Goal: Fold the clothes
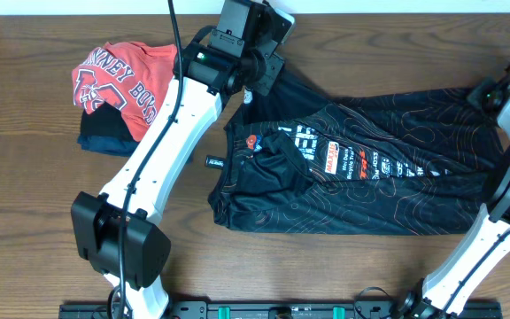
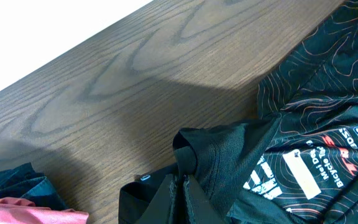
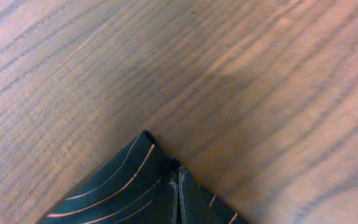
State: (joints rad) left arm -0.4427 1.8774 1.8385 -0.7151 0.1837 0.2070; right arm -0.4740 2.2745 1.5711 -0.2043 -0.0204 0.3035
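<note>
Gripping the jersey (image 1: pixel 388 168) in both my jaws, its length running left to right; only wrist views show the pinches up close.

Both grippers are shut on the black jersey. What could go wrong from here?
1. The right gripper pinches only the very corner of the jersey; it may slip out when pulled.
2. The jersey is bunched near the left gripper, so a fold could trap wrinkles.
3. The red T-shirt lies close beside the left arm and could get swept.

Overhead looks straight down; both wrist views sit close, sharing the jersey (image 1: pixel 397 195) with it.
</note>
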